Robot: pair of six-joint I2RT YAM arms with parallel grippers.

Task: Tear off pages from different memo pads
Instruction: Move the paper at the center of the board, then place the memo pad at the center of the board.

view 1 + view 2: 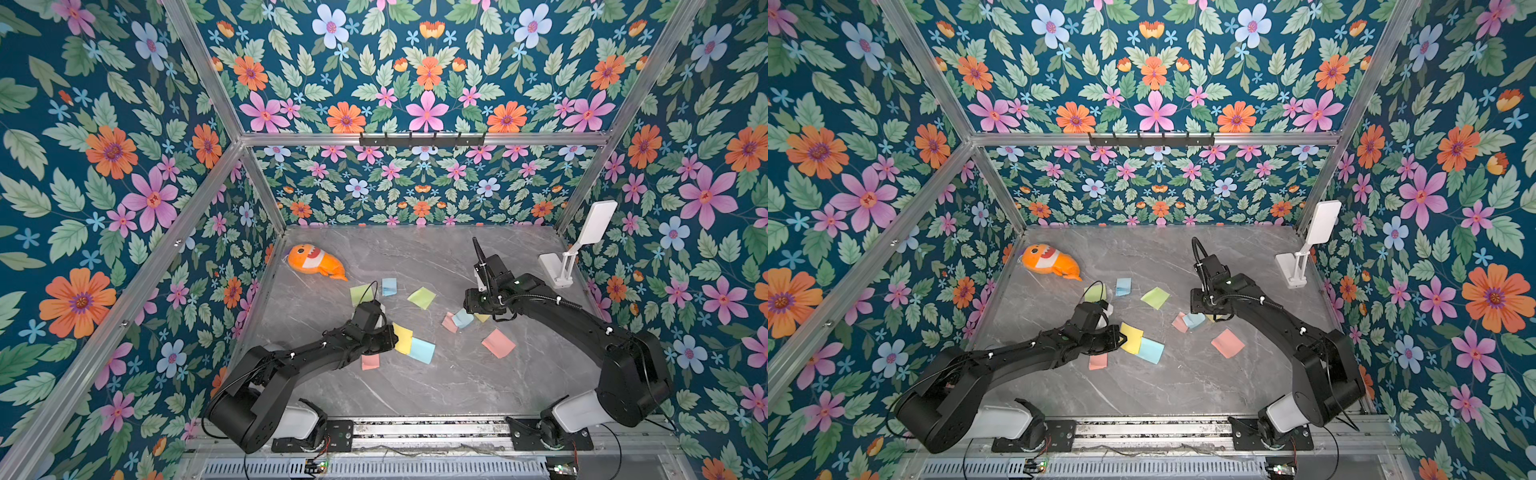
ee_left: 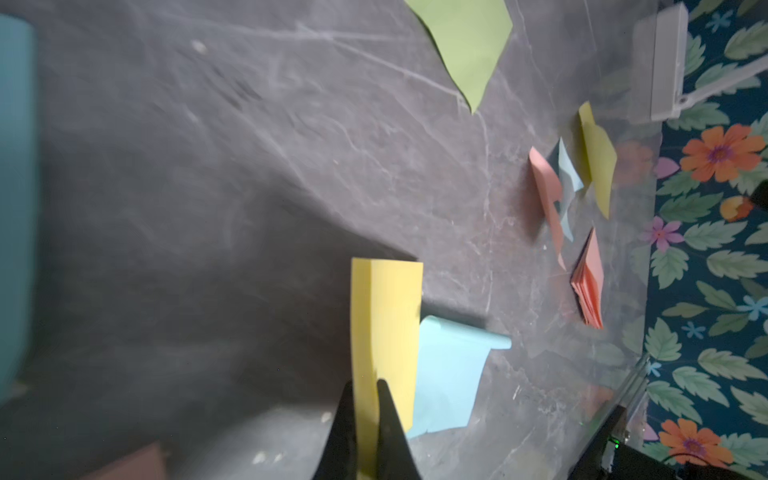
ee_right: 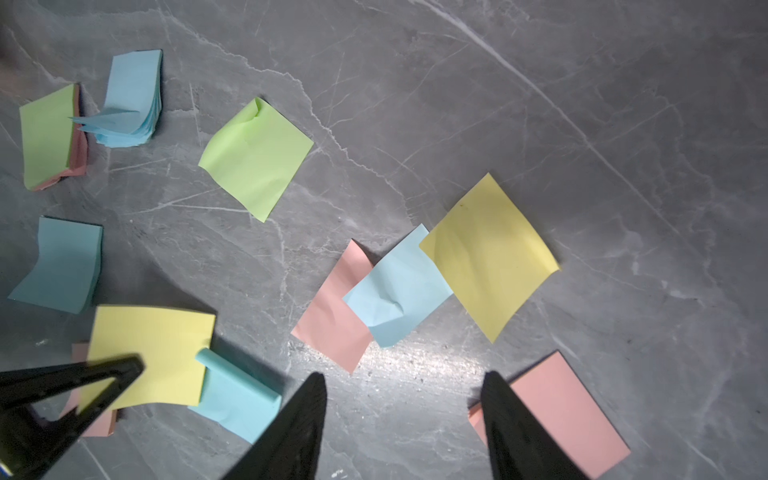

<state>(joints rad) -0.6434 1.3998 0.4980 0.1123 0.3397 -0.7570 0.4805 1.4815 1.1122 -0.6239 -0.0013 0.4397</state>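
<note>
Bright and even in both top views, bowed at the edges. Blurred, darkly shadowed over the tabletop in the left wrist view; sharp with glare in the right.

front table lies bare; pages clutter the middle; stand blocks far right

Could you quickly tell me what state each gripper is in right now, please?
Left gripper: closed on a yellow page.
Right gripper: open, holding nothing.

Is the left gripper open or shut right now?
Shut: the left gripper pinches the edge of the yellow page, seen in the left wrist view.
</note>
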